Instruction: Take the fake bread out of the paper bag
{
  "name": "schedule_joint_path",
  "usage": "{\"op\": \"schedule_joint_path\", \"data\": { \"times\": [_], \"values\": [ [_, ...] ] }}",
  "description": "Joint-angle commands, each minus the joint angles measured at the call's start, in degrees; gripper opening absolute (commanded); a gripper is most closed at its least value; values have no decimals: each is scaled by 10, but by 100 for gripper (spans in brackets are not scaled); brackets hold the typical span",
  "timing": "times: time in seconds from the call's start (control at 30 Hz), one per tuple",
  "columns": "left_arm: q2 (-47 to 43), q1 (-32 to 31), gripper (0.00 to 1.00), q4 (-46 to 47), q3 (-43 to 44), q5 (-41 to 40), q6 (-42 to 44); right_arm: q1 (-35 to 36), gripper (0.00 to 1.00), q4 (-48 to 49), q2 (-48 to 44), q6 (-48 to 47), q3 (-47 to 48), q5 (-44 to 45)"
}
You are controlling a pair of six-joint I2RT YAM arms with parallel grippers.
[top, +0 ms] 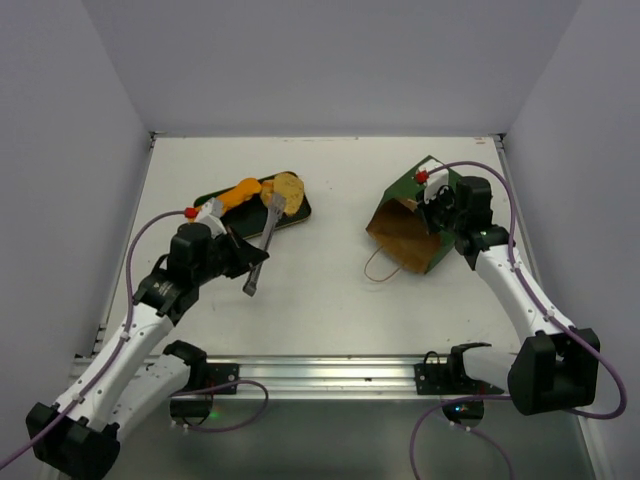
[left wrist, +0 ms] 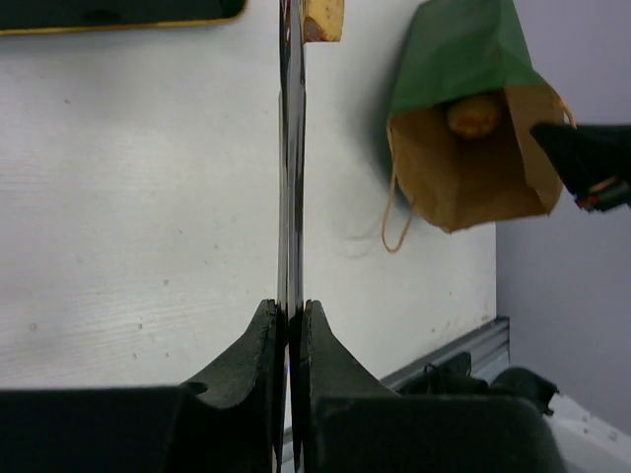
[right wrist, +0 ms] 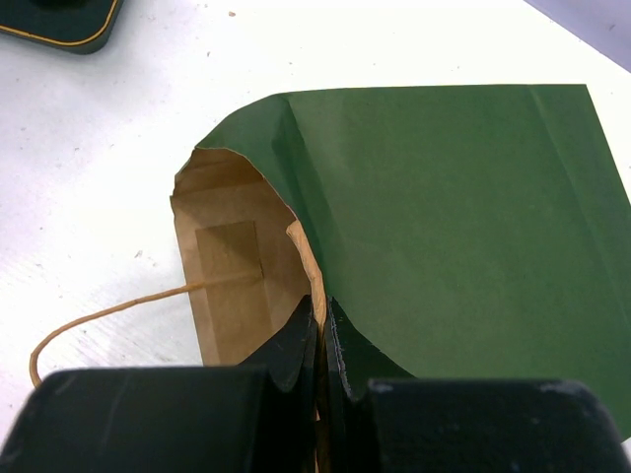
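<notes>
The paper bag [top: 412,225] lies on its side at the right, its mouth facing the left arm. My right gripper [right wrist: 323,317] is shut on the bag's upper handle, in the top view [top: 438,213] too. A golden roll [left wrist: 473,115] sits deep inside the bag [left wrist: 463,158]. My left gripper [left wrist: 289,313] is shut on metal tongs [left wrist: 289,177]. The tongs [top: 263,243] reach to the tray, their tip beside a tan slice [top: 288,189] [left wrist: 323,18]. An orange loaf [top: 240,192] lies on the tray too.
The dark green flat tray [top: 300,212] sits left of centre at the back, with an edge in the wrist views [left wrist: 118,14] [right wrist: 59,22]. A twine handle [right wrist: 99,315] [top: 378,265] loops out from the bag's mouth. White walls close in the table.
</notes>
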Motion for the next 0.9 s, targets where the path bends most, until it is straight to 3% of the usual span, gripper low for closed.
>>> {"op": "schedule_joint_path", "data": {
  "times": [0.0,0.4,0.87],
  "values": [
    [24,63,0,67,7,35,15,-3,0,17,-17,8,0,0],
    [64,173,0,137,-69,63,40,-3,0,17,-15,8,0,-4],
    [57,189,1,117,-107,73,83,-3,0,16,-11,6,0,-5]
  ]
}}
